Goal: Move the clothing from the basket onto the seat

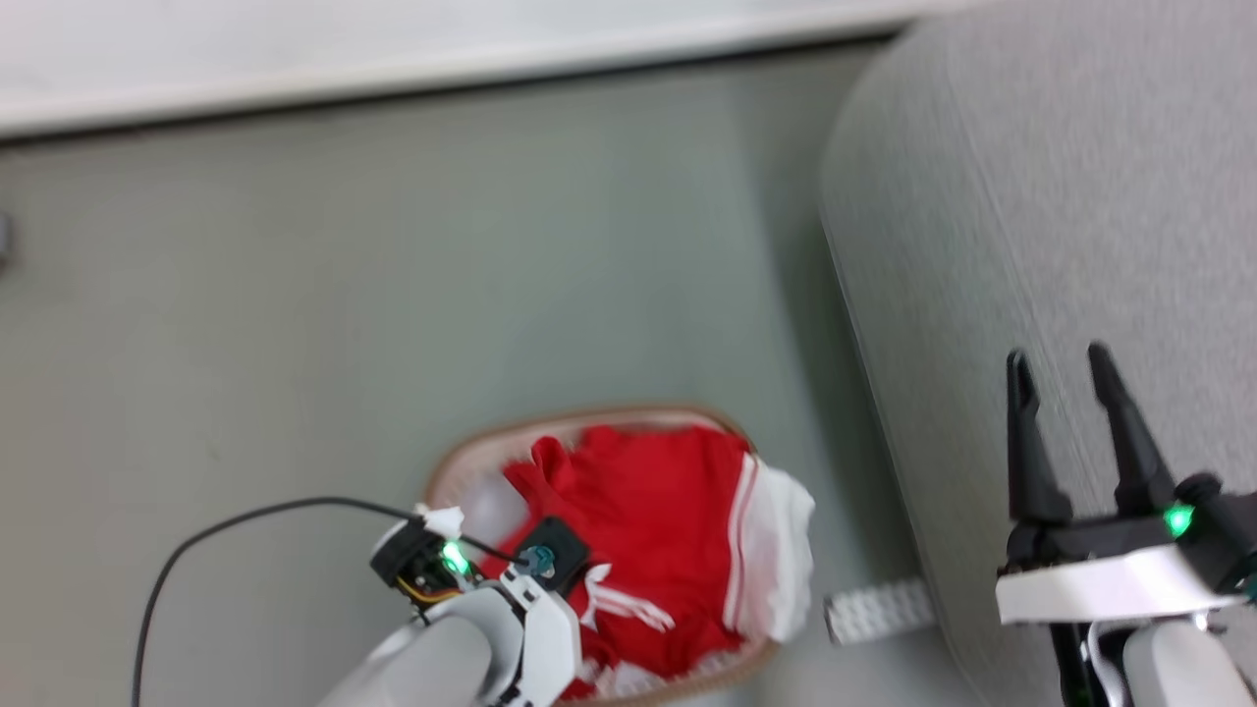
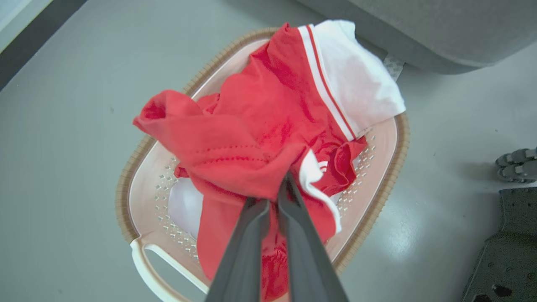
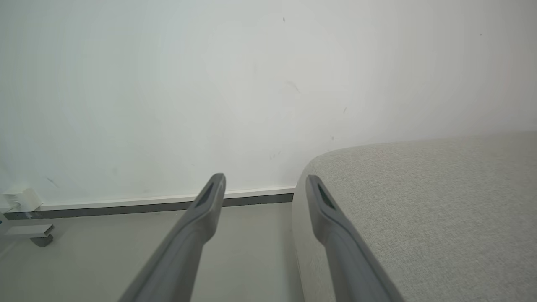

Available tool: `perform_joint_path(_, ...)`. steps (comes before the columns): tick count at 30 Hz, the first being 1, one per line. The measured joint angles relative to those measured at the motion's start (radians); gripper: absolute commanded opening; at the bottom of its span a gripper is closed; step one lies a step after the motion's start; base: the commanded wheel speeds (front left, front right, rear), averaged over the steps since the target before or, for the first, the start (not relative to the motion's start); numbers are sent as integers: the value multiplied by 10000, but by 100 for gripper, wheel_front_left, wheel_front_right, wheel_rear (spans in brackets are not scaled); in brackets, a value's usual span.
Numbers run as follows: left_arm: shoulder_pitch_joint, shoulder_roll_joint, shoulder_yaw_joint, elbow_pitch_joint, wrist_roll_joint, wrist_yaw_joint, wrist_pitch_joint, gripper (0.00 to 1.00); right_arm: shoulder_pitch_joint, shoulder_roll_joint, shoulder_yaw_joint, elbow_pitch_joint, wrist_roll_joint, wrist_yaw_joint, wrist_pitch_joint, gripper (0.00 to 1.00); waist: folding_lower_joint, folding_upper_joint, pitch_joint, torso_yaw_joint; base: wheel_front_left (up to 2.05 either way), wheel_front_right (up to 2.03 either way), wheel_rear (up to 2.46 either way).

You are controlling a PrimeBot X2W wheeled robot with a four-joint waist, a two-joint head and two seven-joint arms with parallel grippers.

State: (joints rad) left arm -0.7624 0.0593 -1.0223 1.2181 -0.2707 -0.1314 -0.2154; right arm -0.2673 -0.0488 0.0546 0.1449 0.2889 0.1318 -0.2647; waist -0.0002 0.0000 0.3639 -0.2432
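The cream-white basket with a brown rim sits on the floor left of the seat. Red clothing with white stripes and a white panel fills it and hangs over the rim nearest the seat. My left gripper is shut on a bunched fold of a red garment, lifted a little above the basket. In the head view the left wrist hangs over the basket and hides the fingers. My right gripper stands open and holds nothing, over the edge of the grey seat.
A white wall and a dark baseboard run along the far side of the grey floor. A black cable trails from the left wrist. A white ridged part lies by the seat's base. The robot's dark base is at right.
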Motion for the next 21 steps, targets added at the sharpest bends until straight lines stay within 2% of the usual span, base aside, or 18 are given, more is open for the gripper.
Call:
perform_joint_path(12,976,-100,892,-1852,-1883,0,-460,0,1228,-40,132,522,-211,0,-2,100,-2,0,-2675,1083,0,0,0)
perform_joint_path(17,1056,-84,1546,-3103,-2173,171,-483,0,1529,-100,169,545,-163,0,0,100,-2,0,-3388,1592,0,0,0)
perform_joint_path(21,1064,192,2054,-4084,-2261,330,-487,0,1652,-107,263,560,-90,0,0,100,-1,0,-3742,1904,0,0,0)
